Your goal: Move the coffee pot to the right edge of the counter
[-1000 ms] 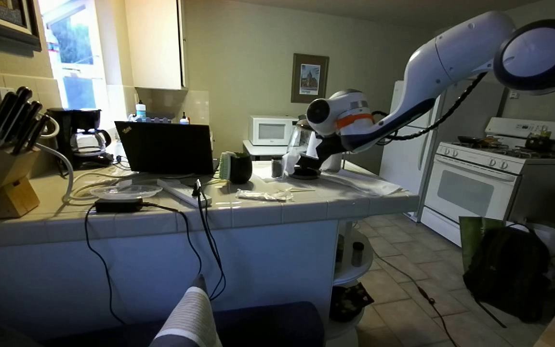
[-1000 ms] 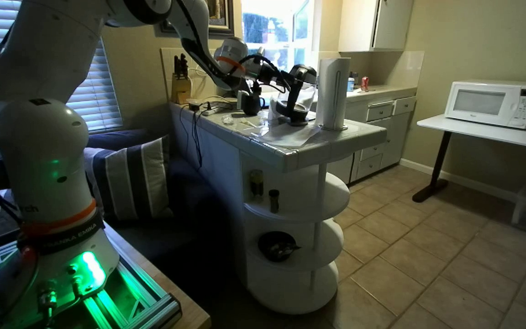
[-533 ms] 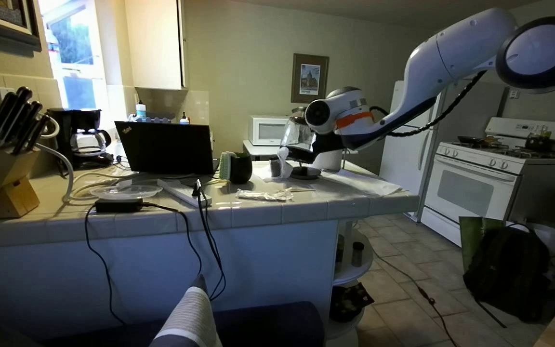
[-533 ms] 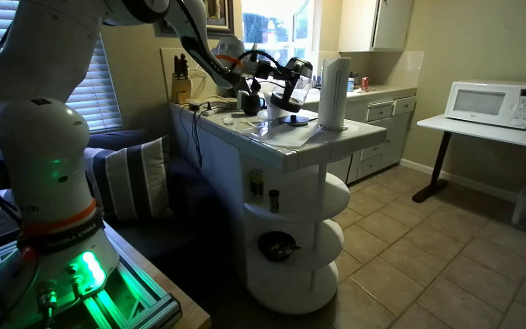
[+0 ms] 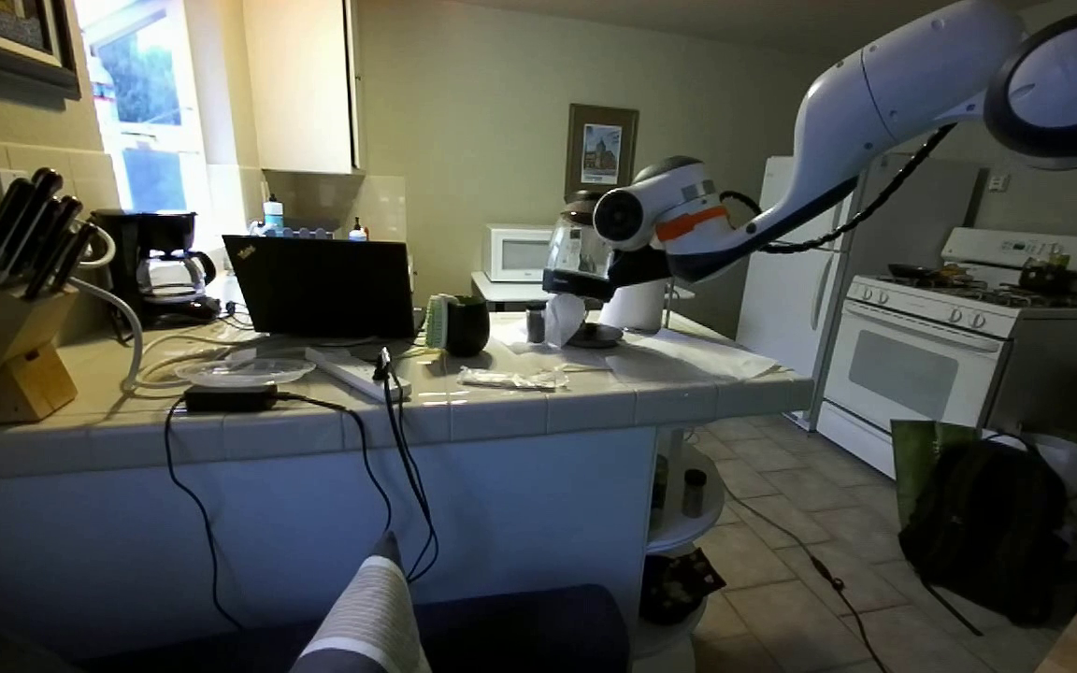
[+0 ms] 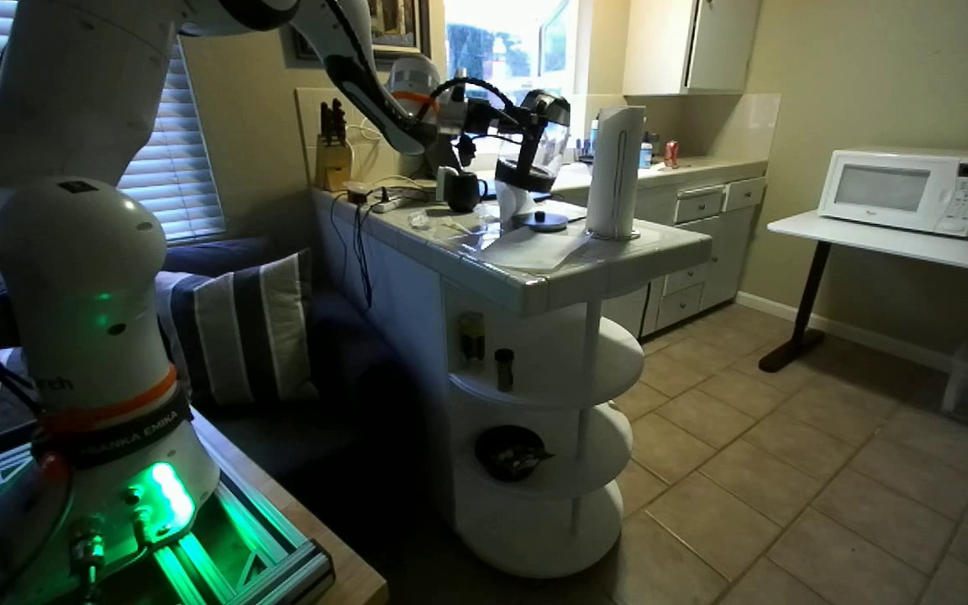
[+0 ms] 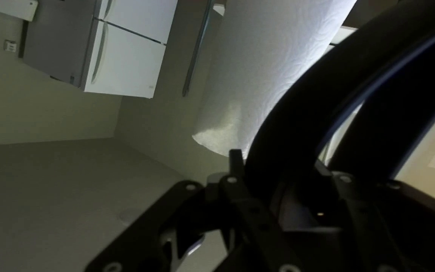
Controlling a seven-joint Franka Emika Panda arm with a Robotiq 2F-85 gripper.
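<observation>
The coffee pot is a clear glass carafe with a black rim, base band and handle; its glass shows in both exterior views (image 5: 578, 250) (image 6: 555, 144). It hangs above the white tiled counter (image 5: 595, 409) (image 6: 669, 244), slightly tilted. My gripper (image 6: 523, 126) is shut on its black handle. In the wrist view the dark curved handle (image 7: 296, 121) sits between the fingers of the gripper (image 7: 278, 170); the fingertips are partly hidden behind it. In an exterior view the gripper (image 5: 630, 267) is a dark shape beside the pot.
A black disc (image 6: 541, 221) and white crumpled paper (image 5: 565, 321) lie below the pot. A white paper roll (image 6: 614, 172) stands close by. A dark mug (image 5: 469, 327), a small jar (image 5: 536, 322), flat paper (image 6: 534, 250) and a laptop (image 5: 323, 288) are on the counter.
The pot has risen from the black disc, leaving a gap, and has turned more upright. The arm has lifted with it. The white paper below shifted a little.
</observation>
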